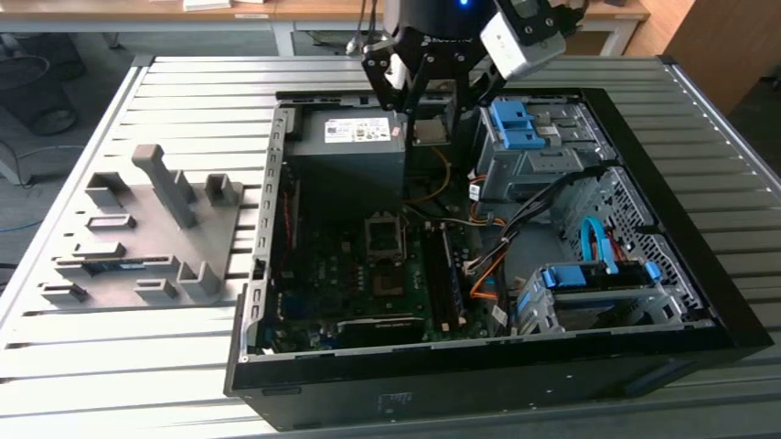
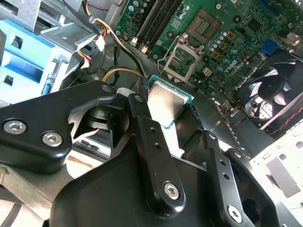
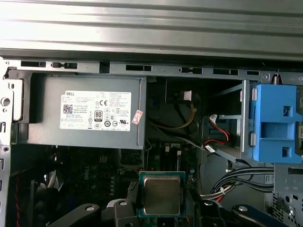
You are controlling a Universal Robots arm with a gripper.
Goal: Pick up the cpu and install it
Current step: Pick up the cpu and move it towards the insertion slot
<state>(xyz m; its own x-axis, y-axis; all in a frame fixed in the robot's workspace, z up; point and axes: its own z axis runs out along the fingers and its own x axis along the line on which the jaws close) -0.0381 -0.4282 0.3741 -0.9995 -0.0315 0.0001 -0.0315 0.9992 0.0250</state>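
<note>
- A black pincer (image 1: 430, 126) on a robot arm hangs over an open computer case (image 1: 488, 361) that lies on its side on a slatted table.
- The pincer is clenched on the cpu (image 2: 165, 105). Its two fingers (image 2: 142, 124) press on opposite edges of the chip, probably so the metal top and the contact side stay untouched.
- The cpu sits between the fingertips, clear of every surface. It is raised above the motherboard (image 1: 354, 274), with the grey power supply (image 3: 80, 113) just beside the pincer.
- The chip lies flat, with its pale metal top facing up toward the wrist and its green rim showing around it. The underside is hidden.
- It is square, so it has no real long axis. In the first wrist view its edges (image 3: 162, 195) run roughly parallel to the case walls, which would suit a straight drop into a square seat.
- The socket (image 2: 201, 27) lies lower than the pincer and apart from it, not directly beneath. Its metal retaining frame (image 2: 180, 59) is swung open, ready to take the chip.
</note>
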